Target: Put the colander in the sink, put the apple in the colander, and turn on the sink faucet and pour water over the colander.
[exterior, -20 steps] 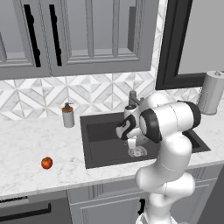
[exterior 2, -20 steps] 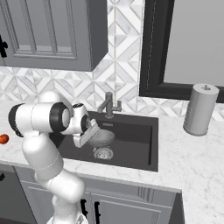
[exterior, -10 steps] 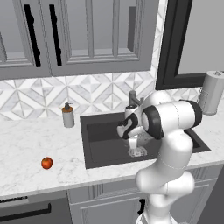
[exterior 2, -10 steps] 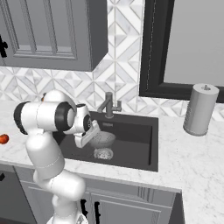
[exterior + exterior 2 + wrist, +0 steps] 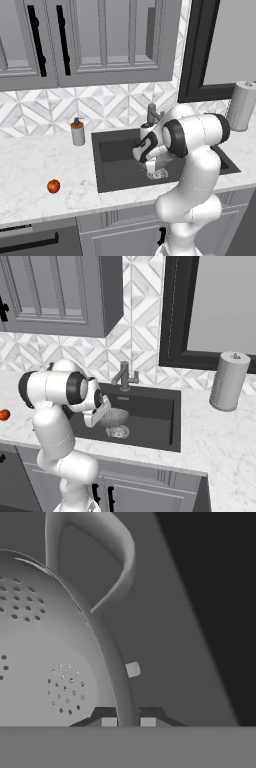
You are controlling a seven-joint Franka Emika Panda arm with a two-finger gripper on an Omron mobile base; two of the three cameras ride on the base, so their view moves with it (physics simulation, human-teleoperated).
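The grey perforated colander hangs low inside the dark sink, just over the round silver drain. My gripper is shut on its rim. In the hand view the rim runs between the two fingertips of the gripper, with the holed colander wall to the left and a loop handle above. In the left base view my gripper hides most of the bowl over the sink. The apple lies on the counter far left. The sink faucet stands behind the basin, with no water running.
A brown-topped soap dispenser stands left of the sink by the backsplash. A paper towel roll stands on the counter to the right. Grey cabinets hang above the counter.
My hand and the colander have sunk slightly lower into the sink. The apple and the faucet have not moved.
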